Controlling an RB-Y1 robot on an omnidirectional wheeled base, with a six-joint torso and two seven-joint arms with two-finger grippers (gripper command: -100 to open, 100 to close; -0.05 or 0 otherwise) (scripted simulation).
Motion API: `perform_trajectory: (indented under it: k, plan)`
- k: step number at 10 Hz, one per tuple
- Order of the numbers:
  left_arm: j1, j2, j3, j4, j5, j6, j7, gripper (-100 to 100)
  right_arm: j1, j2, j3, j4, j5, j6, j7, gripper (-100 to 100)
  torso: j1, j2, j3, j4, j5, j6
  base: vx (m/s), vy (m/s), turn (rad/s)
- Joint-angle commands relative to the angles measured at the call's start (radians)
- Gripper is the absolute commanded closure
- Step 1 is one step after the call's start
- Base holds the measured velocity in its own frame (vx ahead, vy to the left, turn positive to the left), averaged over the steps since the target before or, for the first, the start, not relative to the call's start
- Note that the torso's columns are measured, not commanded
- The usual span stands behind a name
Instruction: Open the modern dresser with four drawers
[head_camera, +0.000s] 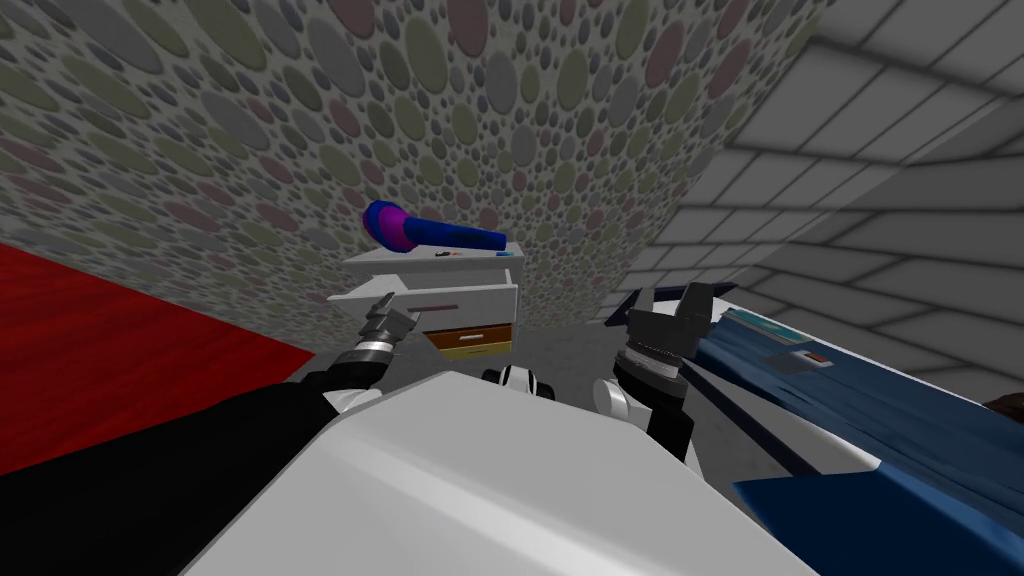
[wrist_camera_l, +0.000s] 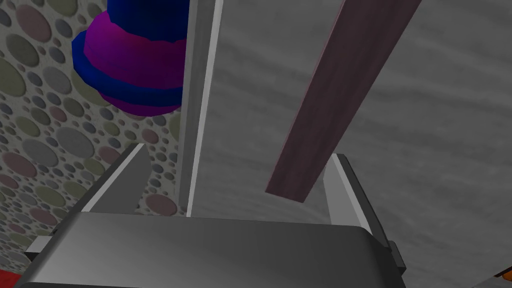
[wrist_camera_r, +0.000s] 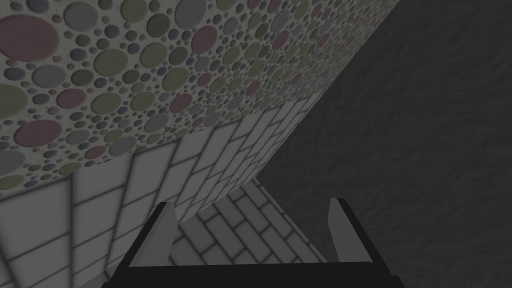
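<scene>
Near the edge of the drawer (wrist_camera_l: 425, 150), the wide-open left gripper (wrist_camera_l: 237, 155) (right gripper (wrist_camera_r: 252, 202) likewise) should centre on the handle (wrist_camera_l: 340, 90) before closing.

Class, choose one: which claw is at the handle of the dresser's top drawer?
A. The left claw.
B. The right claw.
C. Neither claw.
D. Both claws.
A: the open left claw frames the end of the dark handle on the top drawer; the right claw hangs apart beside the bed.
</scene>
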Motion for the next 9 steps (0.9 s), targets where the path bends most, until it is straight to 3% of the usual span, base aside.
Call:
perform_trajectory:
  k: [1,2,3,4,9]
  plan:
    - [0.060,0.014,0.046,-0.050,0.049,0.002,0.019,-100,0.000,0.000,0.000,0.000,0.000,0.000,0.000,0,-0.001,0.000,0.000,0.000,-0.001,0.000,0.035,-0.025,-0.017]
    - [0.082,0.020,0.065,-0.068,0.069,0.003,0.027,-100,0.000,0.000,0.000,0.000,0.000,0.000,0.000,0,-0.003,0.001,-0.001,0.002,-0.004,0.000,0.037,-0.022,-0.029]
    - [0.062,0.011,0.054,-0.053,0.054,0.024,0.019,-100,0.000,0.000,0.000,0.000,0.000,0.000,0.000,0,-0.005,0.001,-0.002,0.003,-0.006,0.000,0.018,-0.003,0.002]
    - [0.065,0.012,0.056,-0.052,0.056,0.027,0.021,0,0.000,0.000,0.000,0.000,0.000,0.000,0.000,0,-0.005,0.001,-0.001,0.002,-0.005,0.000,0.000,0.000,0.000]
    - [0.068,0.011,0.054,-0.045,0.056,0.034,0.020,0,0.000,0.000,0.000,0.000,0.000,0.000,0.000,0,0.000,-0.003,-0.002,0.000,-0.001,0.000,0.000,0.000,0.000]
